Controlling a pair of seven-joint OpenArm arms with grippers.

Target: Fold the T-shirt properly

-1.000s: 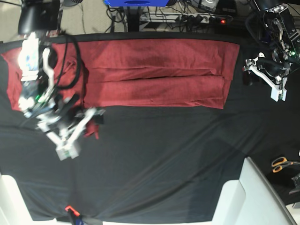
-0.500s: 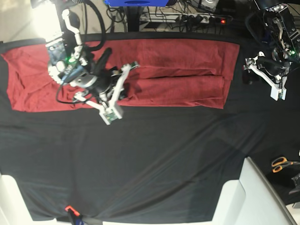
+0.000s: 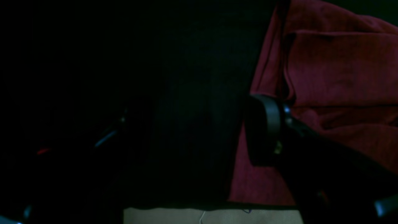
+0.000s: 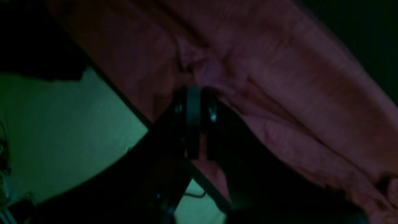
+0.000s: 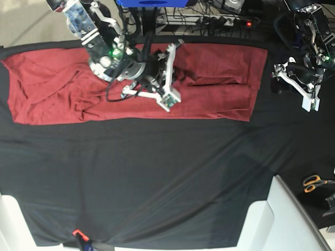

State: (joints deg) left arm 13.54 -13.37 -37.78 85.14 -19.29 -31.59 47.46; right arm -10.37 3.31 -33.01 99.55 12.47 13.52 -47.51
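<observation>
The brick-red T-shirt (image 5: 220, 78) lies spread along the far side of the black cloth, folded flat on its right half and wrinkled on its left half (image 5: 47, 89). My right gripper (image 5: 157, 70) hovers over the shirt's middle. In the right wrist view the right gripper (image 4: 194, 93) is shut, with T-shirt fabric (image 4: 279, 93) bunching into its tips. My left gripper (image 5: 280, 81) stands open just off the shirt's right edge. In the left wrist view the left gripper (image 3: 186, 130) has nothing between its fingers (image 3: 264, 124), with black cloth below and the shirt (image 3: 342, 77) beside it.
The black cloth (image 5: 167, 178) covers the table. Orange-handled scissors (image 5: 314, 183) lie at the right edge. White blocks stand at the front right (image 5: 272, 219) and front left (image 5: 8, 219). Cables and a power strip (image 5: 225, 21) sit behind the table.
My right arm swung from the front left up and rightward to over the shirt's middle, staying shut. The shirt's left half now lies uncovered and rumpled. The left arm has not moved.
</observation>
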